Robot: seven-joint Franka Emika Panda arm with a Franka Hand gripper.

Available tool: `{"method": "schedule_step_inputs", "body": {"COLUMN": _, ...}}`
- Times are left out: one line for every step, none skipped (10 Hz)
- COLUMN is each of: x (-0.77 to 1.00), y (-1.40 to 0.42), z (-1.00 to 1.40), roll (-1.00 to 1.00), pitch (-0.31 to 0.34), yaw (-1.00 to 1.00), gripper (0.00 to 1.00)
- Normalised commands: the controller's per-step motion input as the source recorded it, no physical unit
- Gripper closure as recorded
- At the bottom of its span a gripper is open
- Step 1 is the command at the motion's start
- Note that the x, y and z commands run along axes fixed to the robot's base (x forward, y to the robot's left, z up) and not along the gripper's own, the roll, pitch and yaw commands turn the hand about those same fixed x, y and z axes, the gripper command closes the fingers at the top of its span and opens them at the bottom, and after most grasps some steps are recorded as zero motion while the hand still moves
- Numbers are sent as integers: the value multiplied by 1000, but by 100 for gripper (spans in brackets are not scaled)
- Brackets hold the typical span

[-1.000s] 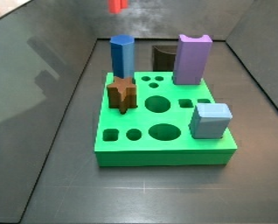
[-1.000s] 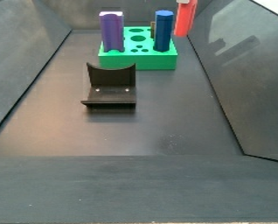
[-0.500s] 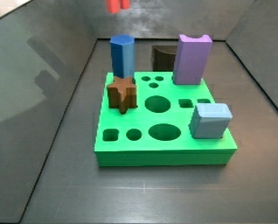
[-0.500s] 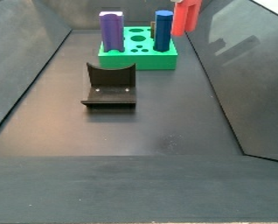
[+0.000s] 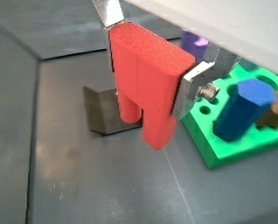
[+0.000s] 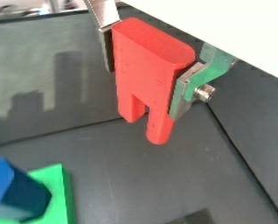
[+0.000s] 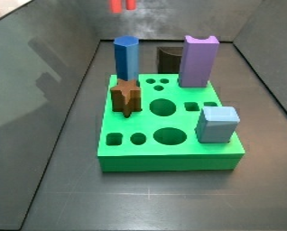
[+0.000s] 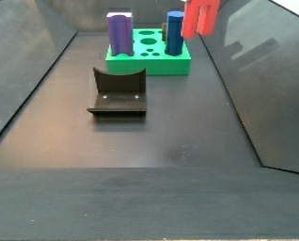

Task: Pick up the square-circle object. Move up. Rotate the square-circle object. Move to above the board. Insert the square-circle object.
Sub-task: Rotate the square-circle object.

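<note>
My gripper [image 5: 153, 45] is shut on the square-circle object [image 5: 148, 80], a bright red block with two stubs hanging down. Silver fingers [image 5: 197, 79] press on its two sides. Both wrist views show the hold; in a wrist view the gripper [image 6: 148, 51] holds the red block [image 6: 146, 77] high over the dark floor. In both side views only the red block shows, at the top edge [image 7: 121, 4] [image 8: 202, 14]; the gripper itself is out of frame. The green board [image 7: 171, 161] lies below and apart from the block, and shows in a wrist view [image 5: 229, 150].
On the board stand a blue prism [image 7: 125, 58], a purple block [image 7: 200, 61], a brown star block [image 7: 125, 96] and a light-blue cube [image 7: 217, 124]. The fixture [image 8: 117, 92] stands on the floor beside the board. Grey walls enclose the floor.
The red block has turned in the gripper's hold: in a side view it went from a narrow sliver to a broader face. Its place high near the board has hardly changed.
</note>
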Motion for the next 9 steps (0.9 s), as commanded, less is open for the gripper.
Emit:
{"method": "schedule_step_inputs", "body": {"x": 6, "y": 8, "z": 7, "roll": -5, "pitch": 55, "yaw": -1000, "gripper": 100}}
{"method": "schedule_step_inputs", "body": {"x": 7, "y": 8, "z": 8, "roll": -6, "pitch": 66, "yaw": -1000, "gripper": 100}}
{"method": "schedule_step_inputs", "body": {"x": 8, "y": 9, "z": 8, "roll": -7, "pitch": 73, "yaw": -1000, "gripper": 100}}
{"method": "schedule_step_inputs", "body": {"x": 9, "y": 9, "z": 9, "roll": -9, "pitch": 95, "yaw": -1000, "gripper": 100}}
{"method": "schedule_step_inputs", "body": {"x": 10, "y": 10, "z": 10, "roll": -10, "pitch": 104, "yaw": -865, "gripper": 100}}
{"method": "schedule_step_inputs", "body": {"x": 12, "y": 10, "z": 12, "roll": -9, "pitch": 101, "yaw": -532, "gripper": 100}}
{"method": "schedule_step_inputs", "body": {"x": 14, "y": 10, "z": 13, "roll": -9, "pitch": 100, "yaw": -404, "gripper": 100}}
{"method": "schedule_step_inputs", "body": {"x": 15, "y": 10, "z": 14, "roll": -9, "pitch": 99, "yaw": -202, "gripper": 100}}
{"method": "schedule_step_inputs", "body": {"x": 0, "y": 0, "z": -1000, "roll": -209, "pitch": 98, "yaw": -157, "gripper": 100}}
